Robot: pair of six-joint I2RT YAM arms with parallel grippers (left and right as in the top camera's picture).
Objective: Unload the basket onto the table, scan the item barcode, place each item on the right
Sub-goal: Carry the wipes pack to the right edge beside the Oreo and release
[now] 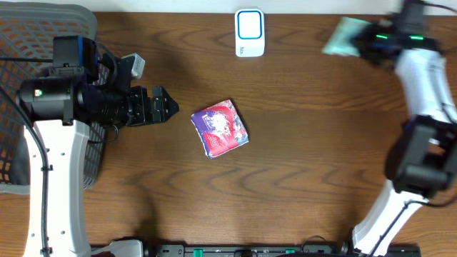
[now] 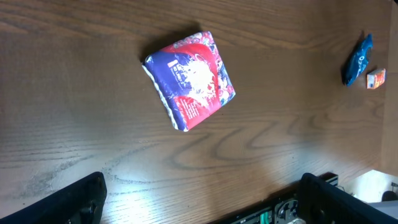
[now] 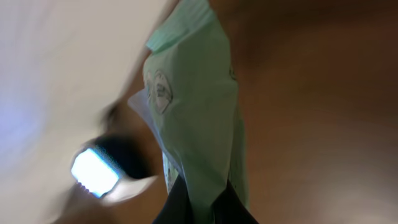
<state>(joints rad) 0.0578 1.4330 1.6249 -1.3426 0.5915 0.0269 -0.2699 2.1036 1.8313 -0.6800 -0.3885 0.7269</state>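
The right hand (image 1: 365, 41) is clamped shut on a pale green packet (image 3: 193, 106), pinching it by one end so that the rest of the packet sticks out past the fingertips; both the overhead and the right wrist views are blurred here, so no print on it can be read. Out beyond the packet's free end, well apart from it, a white scanner with a blue-ringed face (image 1: 250, 32) stands at the far edge of the table (image 1: 300, 164). In the wrist view it is only a bright smear beside the packet. The left hand (image 1: 166, 105) has its fingers spread wide and holds nothing, hovering above bare wood. Straight ahead of its fingertips, near but not touching, a red and blue packet (image 1: 220, 127) lies flat and skewed on the table. Behind this hand, a dark mesh basket (image 1: 21, 43) sits by the arm's base.
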